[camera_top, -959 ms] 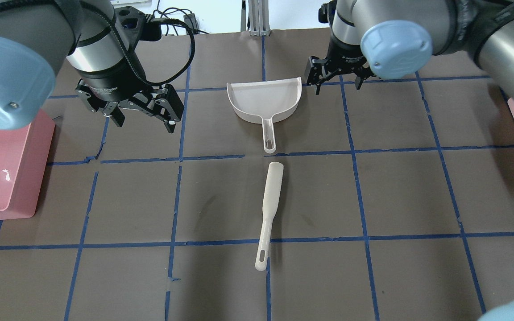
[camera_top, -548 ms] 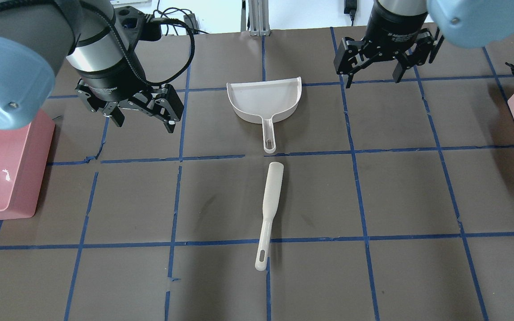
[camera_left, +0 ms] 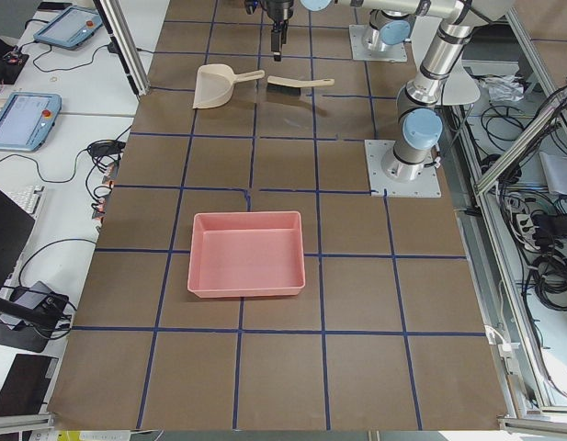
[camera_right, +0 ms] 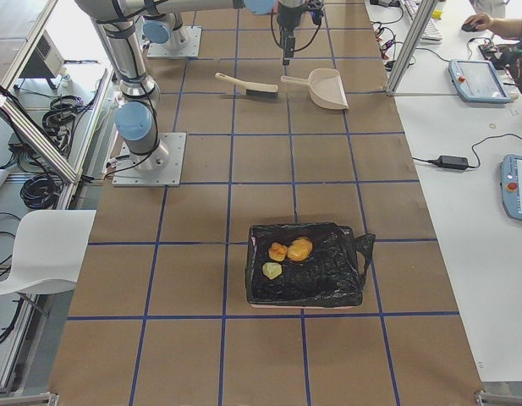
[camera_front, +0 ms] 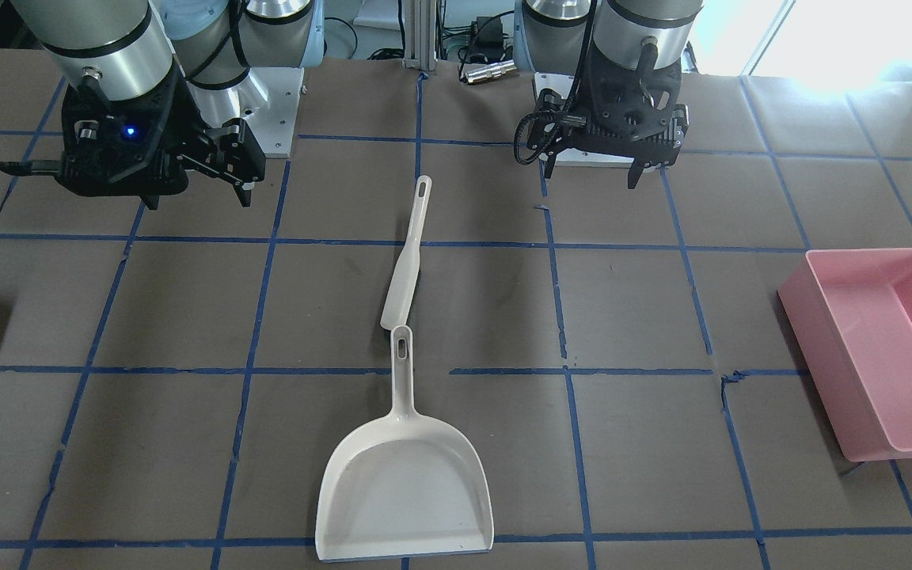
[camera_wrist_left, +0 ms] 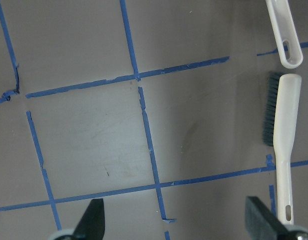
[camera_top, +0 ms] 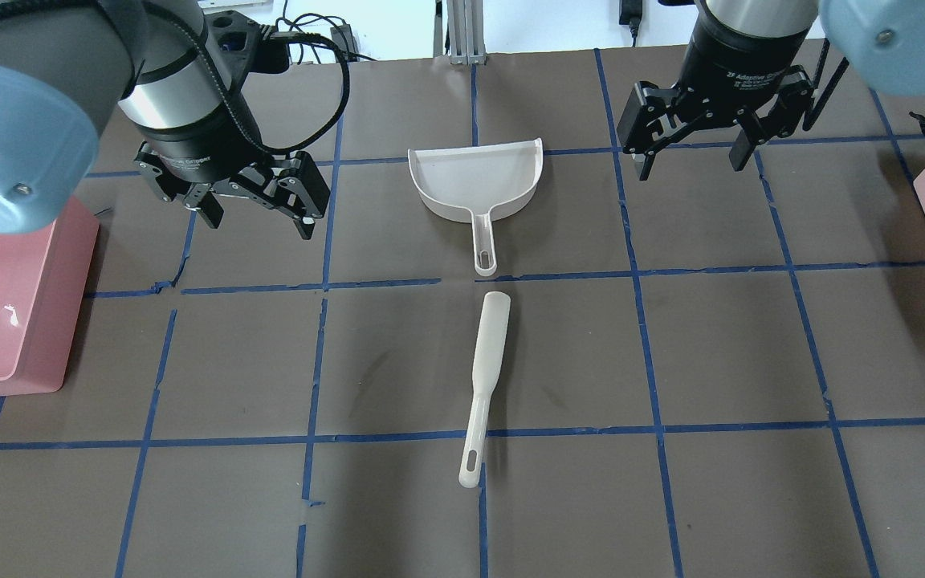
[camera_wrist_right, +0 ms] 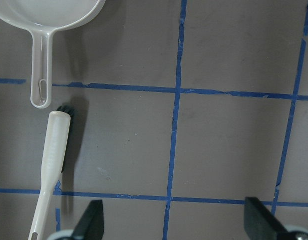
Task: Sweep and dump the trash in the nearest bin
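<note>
Left gripper (camera_top: pixel 260 223) and right gripper (camera_top: pixel 691 167) hung released, empty; trash (camera_right: pixel 290 251) lay in bin (camera_right: pixel 328 281); dustpan (camera_top: pixel 478 181), brush (camera_top: pixel 485 361) on bench. Job looked done.

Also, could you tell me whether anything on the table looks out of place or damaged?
Nothing spilled: the dustpan and brush lie end to end, and the three trash lumps sit in the black-lined bin. Only the blue tape is torn at some grid crossings.

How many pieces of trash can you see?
3, all in the black-lined bin, visible only in the right side view: a small orange lump beside a larger orange lump, a yellow lump nearer the camera. Folds may hide more.
</note>
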You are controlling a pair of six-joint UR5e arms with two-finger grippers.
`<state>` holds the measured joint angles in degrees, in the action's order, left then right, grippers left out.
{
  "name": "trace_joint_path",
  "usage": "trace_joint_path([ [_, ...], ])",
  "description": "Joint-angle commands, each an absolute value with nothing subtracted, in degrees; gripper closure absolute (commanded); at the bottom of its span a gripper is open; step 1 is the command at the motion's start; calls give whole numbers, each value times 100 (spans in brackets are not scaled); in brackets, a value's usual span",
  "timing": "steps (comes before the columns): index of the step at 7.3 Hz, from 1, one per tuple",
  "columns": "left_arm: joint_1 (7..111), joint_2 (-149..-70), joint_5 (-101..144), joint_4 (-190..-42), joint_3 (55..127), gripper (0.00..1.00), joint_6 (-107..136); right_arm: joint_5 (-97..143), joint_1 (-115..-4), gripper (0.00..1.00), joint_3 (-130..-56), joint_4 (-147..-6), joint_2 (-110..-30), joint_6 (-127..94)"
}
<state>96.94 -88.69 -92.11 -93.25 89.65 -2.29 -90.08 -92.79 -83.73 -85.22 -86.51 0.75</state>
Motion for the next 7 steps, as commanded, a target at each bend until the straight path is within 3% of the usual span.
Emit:
trace_joint_path([
  [1, 9694, -8868, -9202, -9316, 8965, 0, -229, -9017, -9168, 0, -8411, -8849, -8701, 79],
  [7, 9686, -8877, -9185, -9316, 8965, 0, -229, -9009, -8938, 0, -8411, -8824, -8754, 44],
])
